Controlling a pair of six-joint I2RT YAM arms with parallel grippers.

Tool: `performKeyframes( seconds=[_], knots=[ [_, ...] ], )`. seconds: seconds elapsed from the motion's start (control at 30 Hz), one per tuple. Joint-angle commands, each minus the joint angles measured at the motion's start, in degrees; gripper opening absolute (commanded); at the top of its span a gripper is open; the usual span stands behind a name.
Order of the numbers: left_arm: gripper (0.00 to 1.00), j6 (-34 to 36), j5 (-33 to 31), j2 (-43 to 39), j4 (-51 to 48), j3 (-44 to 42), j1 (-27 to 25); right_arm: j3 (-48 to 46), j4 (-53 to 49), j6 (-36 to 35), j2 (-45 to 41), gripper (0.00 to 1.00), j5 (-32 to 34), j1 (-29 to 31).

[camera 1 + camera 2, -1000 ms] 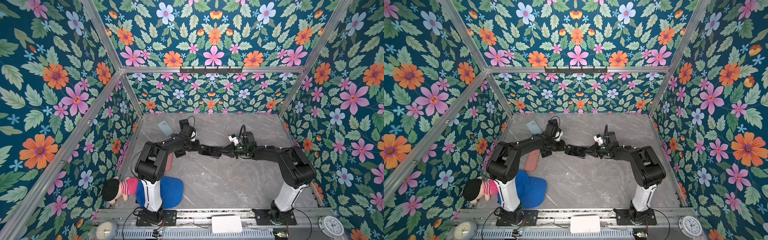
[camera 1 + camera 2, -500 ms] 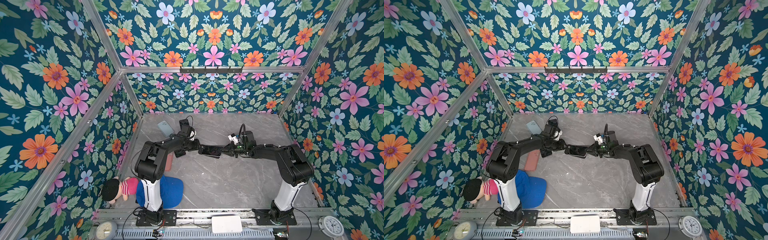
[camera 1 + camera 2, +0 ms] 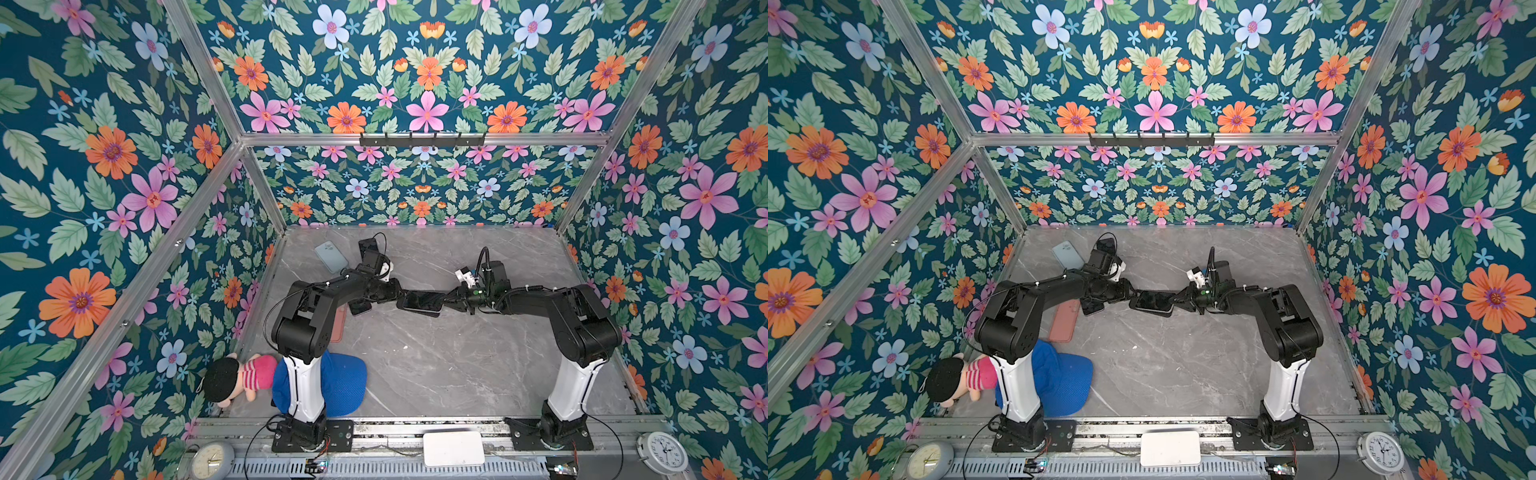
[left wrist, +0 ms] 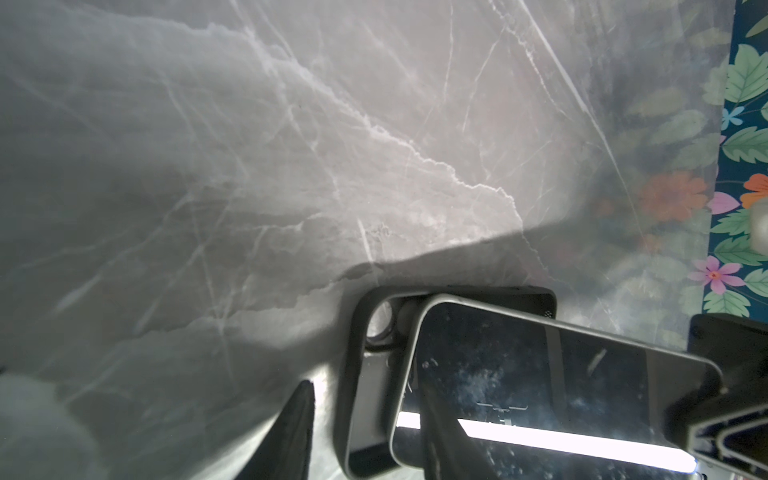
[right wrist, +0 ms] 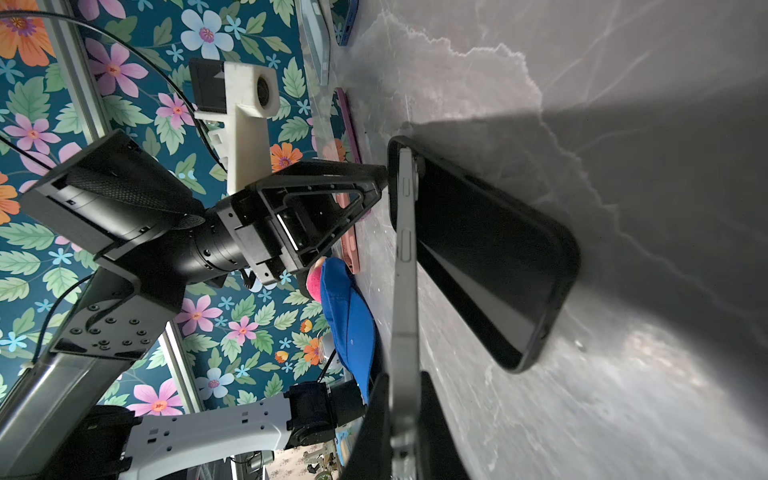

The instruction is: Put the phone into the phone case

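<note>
Floral-walled booth, grey marble counter; phone at mid-frame in both top views.
Right hand clamps the phone's end, the phone tilted over the black phone case lying flat; left hand fingers apart, astride the phone case's end.

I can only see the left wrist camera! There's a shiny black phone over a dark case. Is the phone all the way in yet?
Observer: Not yet. The right wrist view shows the glossy black phone tilted. One end meets the dark rubbery phone case, and the other end stands well clear of it.
Child: What's holding that end up?
Observer: The right gripper, which is shut on the phone's raised end.
Child: Is there another case anywhere?
Observer: Yes. In both top views a pale blue case lies on the grey marble table, near the back wall.
</note>
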Motion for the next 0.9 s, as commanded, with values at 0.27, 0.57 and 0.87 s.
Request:
performKeyframes(
  seconds=[0.27, 0.57, 0.87],
  knots=[
    [0.44, -0.4, 1.6, 1.2, 1.9, 0.3, 0.1, 2.6, -5.6, -2.9, 2.1, 0.10, -2.0, 0.1],
    [0.44, -1.0, 2.4, 2.0, 2.9, 0.1, 0.1, 3.1, -6.6, -3.6, 3.2, 0.17, -2.1, 0.1],
    [0.44, -1.4, 2.9, 2.3, 3.6, -0.3, 0.1, 3.8, -6.5, -4.1, 4.6, 0.13, -3.3, 0.1]
  ],
)
